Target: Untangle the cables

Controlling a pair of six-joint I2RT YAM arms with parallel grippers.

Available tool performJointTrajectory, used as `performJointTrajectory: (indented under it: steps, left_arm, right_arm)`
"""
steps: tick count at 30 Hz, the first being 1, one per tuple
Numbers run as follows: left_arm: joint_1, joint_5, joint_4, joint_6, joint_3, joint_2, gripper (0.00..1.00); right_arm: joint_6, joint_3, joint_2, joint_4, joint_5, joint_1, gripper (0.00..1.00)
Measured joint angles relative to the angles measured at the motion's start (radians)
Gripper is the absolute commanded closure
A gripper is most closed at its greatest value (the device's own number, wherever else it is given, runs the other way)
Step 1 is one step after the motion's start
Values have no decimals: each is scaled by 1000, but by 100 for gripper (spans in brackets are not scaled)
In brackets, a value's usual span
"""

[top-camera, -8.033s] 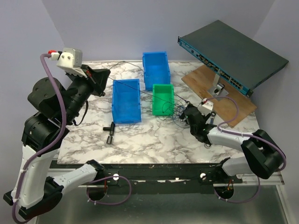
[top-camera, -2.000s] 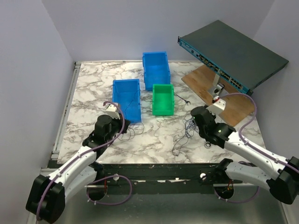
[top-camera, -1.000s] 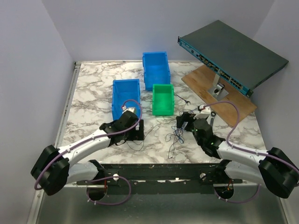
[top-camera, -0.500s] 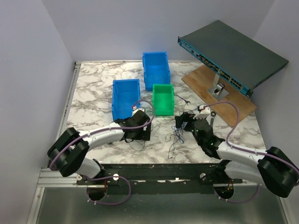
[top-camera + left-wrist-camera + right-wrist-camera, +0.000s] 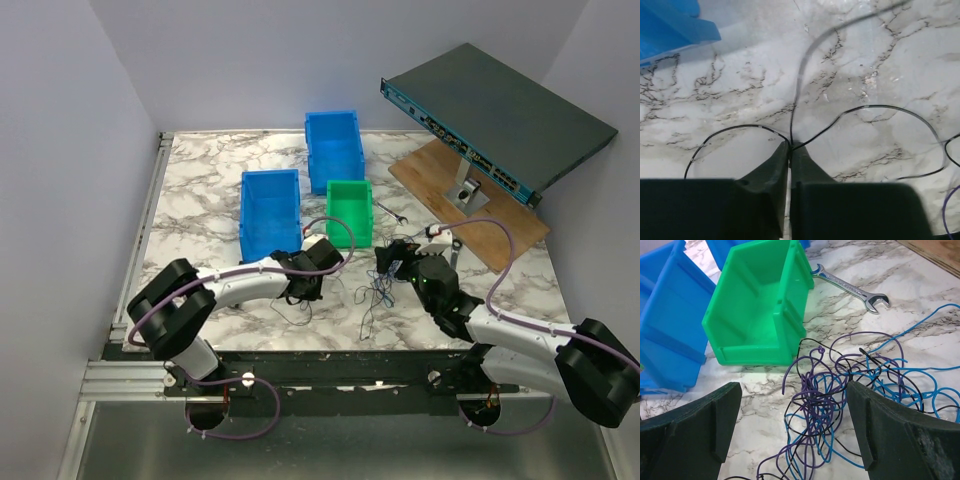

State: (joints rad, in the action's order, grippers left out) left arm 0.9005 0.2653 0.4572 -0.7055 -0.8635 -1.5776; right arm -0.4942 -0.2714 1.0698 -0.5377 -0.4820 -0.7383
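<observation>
A tangle of purple, blue and black cables point(image 5: 840, 390) lies on the marble table just in front of the green bin point(image 5: 760, 315); it also shows in the top view point(image 5: 377, 293). My right gripper point(image 5: 794, 390) is open, low over the table, with its fingers on either side of the tangle. My left gripper point(image 5: 790, 145) is shut on a thin black cable point(image 5: 802, 80), pinched at the fingertips. The cable loops out to both sides over the marble. In the top view the left gripper point(image 5: 312, 284) sits left of the tangle and the right gripper point(image 5: 392, 262) sits just behind it.
Two blue bins point(image 5: 270, 212) point(image 5: 334, 146) and the green bin point(image 5: 349, 211) stand behind the grippers. A wrench point(image 5: 850, 287) lies right of the green bin. A network switch point(image 5: 495, 108) rests tilted on a stand on a wooden board point(image 5: 500, 225) at the back right.
My left arm has come down from raised and slid right along the table toward the tangle, now shut on the black cable. My right gripper has stayed at the tangle over the last second.
</observation>
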Motion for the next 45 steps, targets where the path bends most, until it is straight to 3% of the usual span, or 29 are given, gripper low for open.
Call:
performJointTrajectory:
  steps: [5,13,19,24,30,37,45]
  left_arm:
    - [3,-16,-49,-2,48,45,100]
    - [-10,-14,116,30,40,289,100]
    - [-105,-17,177,80,3,542,100]
    - [-238,-41,251,134,-40,664,100]
    - [-364,-27,354,191,-169,697,100]
    - [-522,-3,382,238,-193,734,100]
    - [-552,-24,373,287,-225,522,100]
  right_arm:
    - [-3,2,-4,0,0,0,6]
    - [-5,2,-3,0,-5,0,6]
    - [-15,2,-3,1,-24,0,6]
    - [-29,2,-2,6,-51,0,6]
    - [-31,2,-2,7,-67,0,6]
    - [-33,2,9,7,-71,0,6]
    - [-34,2,17,7,-75,0,6]
